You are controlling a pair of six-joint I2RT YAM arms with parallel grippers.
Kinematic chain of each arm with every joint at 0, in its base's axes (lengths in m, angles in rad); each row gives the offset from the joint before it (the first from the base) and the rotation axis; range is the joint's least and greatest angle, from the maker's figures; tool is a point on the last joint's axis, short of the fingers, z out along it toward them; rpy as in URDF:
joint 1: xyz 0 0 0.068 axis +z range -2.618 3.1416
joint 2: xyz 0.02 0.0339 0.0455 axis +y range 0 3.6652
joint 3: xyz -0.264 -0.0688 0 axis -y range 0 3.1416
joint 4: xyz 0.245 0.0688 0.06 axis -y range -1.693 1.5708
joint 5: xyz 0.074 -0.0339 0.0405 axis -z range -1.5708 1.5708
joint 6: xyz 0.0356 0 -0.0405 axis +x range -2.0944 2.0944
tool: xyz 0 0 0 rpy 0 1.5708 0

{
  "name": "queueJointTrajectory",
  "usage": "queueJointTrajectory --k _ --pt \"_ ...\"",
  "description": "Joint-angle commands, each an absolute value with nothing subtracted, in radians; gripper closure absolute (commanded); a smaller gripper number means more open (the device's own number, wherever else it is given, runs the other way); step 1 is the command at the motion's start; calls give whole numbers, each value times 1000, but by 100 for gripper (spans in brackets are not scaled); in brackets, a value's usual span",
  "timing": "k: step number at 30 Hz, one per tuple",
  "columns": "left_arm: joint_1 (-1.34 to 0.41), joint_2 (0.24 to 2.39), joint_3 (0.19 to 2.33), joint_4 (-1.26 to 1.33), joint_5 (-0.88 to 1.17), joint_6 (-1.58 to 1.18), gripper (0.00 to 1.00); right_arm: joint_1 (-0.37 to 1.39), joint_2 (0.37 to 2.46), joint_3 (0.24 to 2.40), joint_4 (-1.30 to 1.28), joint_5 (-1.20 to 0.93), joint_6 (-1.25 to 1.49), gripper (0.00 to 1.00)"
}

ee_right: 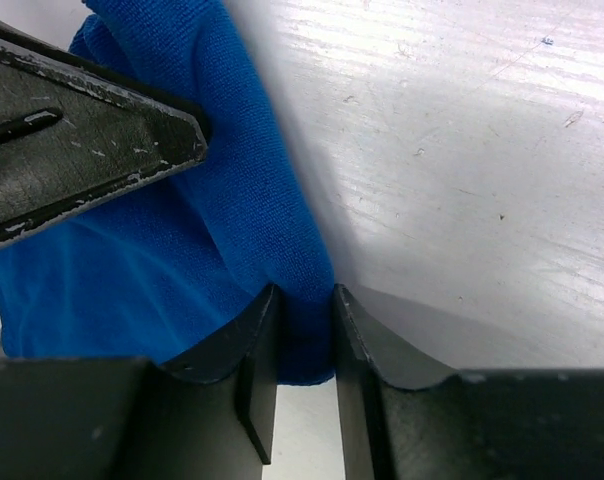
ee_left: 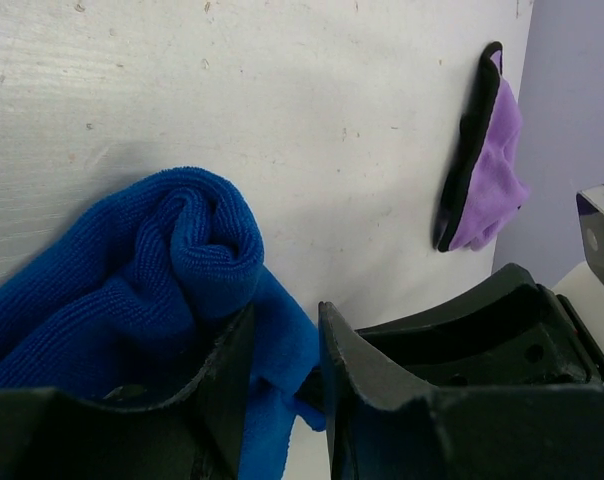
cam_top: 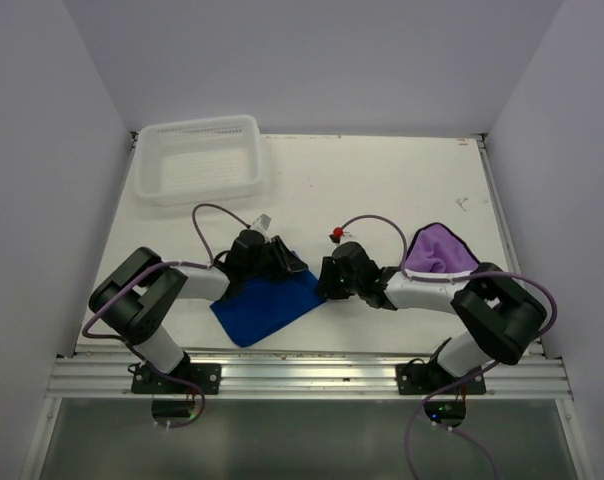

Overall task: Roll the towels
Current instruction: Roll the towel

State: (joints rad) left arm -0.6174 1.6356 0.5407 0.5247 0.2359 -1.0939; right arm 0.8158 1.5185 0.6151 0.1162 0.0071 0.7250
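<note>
Two grippers on the blue towel [ee_left: 132, 270]: left gripper [ee_left: 282, 385] part open over its bunched end, right gripper [ee_right: 304, 350] closing on its corner. Rolling underway, I judged; next wanted even turning. Well to the right lay the purple towel [ee_left: 487, 170], untouched.

The left gripper [ee_left: 287, 318] and right gripper [ee_right: 304, 297] are finished in scuffed black. White links [cam_top: 197, 283], black joints [cam_top: 132, 290] and purple cables [cam_top: 210, 206] are fitted behind them.

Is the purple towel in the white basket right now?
No, the purple towel lies on the table at the right side, well apart from the basket in the far left corner.
</note>
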Motion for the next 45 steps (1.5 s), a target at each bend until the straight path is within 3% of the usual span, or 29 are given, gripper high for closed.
queueJointTrajectory --k 1,10,30,45 --pt "-621 1606 538 476 219 -1054 64 810 1555 591 109 17 698 73" --pt "-581 1601 601 428 238 -1017 63 821 1506 595 28 75 609 100" --pt "-531 1543 726 305 278 -973 61 1120 1500 722 -126 598 472 100" --pt "-557 1471 703 313 267 -982 60 1334 1755 977 -391 956 551 100"
